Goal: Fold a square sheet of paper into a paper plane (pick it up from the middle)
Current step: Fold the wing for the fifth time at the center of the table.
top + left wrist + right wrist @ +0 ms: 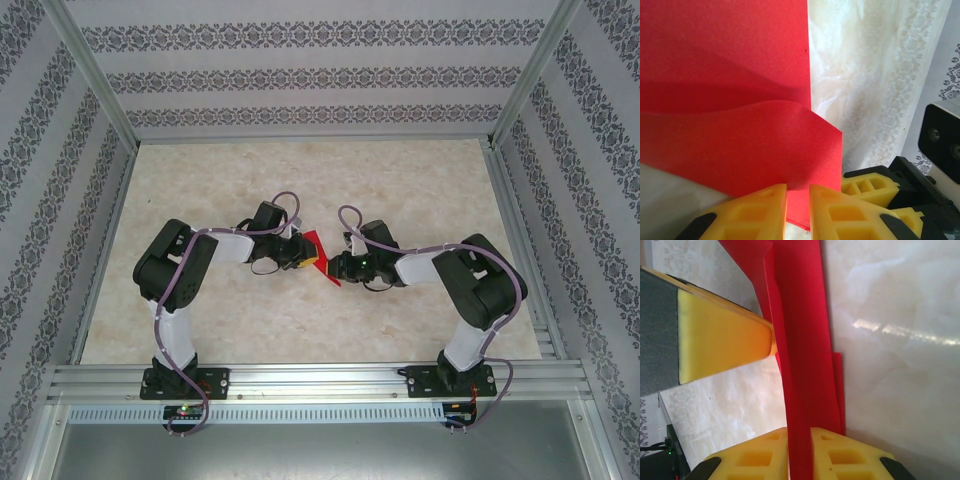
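Above the middle of the pale marbled tabletop (420,190), between the two arms: thin bright red square sheet of paper (313,244), creased into overlapping layers, spanning both tools. Left gripper (798,189) part open around one edge of the sheet; right gripper (800,431) with narrow-set jaws either side of a folded strip, firmness of that pinch not discernible. Risks slipping free on the right, given a slack hold there. Risks tearing, or a skewed crease, under uneven pull from opposite ends. Risks contact between the two grippers, close together, with any approach crushing the thin layers between them.
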You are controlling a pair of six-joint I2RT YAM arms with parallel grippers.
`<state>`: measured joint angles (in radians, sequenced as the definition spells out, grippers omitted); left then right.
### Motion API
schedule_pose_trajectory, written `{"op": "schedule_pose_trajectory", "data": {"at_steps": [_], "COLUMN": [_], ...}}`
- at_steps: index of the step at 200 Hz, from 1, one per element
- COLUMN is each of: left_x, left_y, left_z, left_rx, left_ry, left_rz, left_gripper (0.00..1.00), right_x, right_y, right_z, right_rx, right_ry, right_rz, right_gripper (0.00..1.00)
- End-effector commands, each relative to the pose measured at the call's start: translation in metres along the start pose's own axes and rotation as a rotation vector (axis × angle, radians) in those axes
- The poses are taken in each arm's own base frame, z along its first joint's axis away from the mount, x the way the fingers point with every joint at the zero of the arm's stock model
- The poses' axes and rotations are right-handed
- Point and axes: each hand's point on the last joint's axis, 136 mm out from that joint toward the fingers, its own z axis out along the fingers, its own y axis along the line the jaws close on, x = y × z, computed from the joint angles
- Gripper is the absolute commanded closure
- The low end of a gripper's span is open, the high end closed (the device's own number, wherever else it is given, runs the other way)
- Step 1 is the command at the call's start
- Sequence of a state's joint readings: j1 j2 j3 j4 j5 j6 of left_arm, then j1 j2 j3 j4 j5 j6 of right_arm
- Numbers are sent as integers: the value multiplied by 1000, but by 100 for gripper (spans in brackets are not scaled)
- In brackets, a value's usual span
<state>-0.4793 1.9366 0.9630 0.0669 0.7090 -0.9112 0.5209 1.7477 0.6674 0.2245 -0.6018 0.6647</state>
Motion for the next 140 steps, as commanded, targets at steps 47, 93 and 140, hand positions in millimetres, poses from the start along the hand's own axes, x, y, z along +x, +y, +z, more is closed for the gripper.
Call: {"op": "schedule_pose_trajectory", "data": {"at_steps": [47, 93, 140], "left_x": [2, 2, 2], "left_y": [9, 7, 11], "left_z": [5, 5, 6], "left_rx": [-34, -25, -44], "left_ry": [12, 11, 11], "left_rz": [4, 1, -7], "left_gripper": [79, 79, 79], "right_x": [11, 27, 21], "right_y": [3, -19, -17], "right_z": [-7, 4, 3], "right_rx": [-2, 74, 89], "right_ry": [53, 115, 106], "right_rz": [36, 58, 52], "right_gripper": [83, 89, 89]}}
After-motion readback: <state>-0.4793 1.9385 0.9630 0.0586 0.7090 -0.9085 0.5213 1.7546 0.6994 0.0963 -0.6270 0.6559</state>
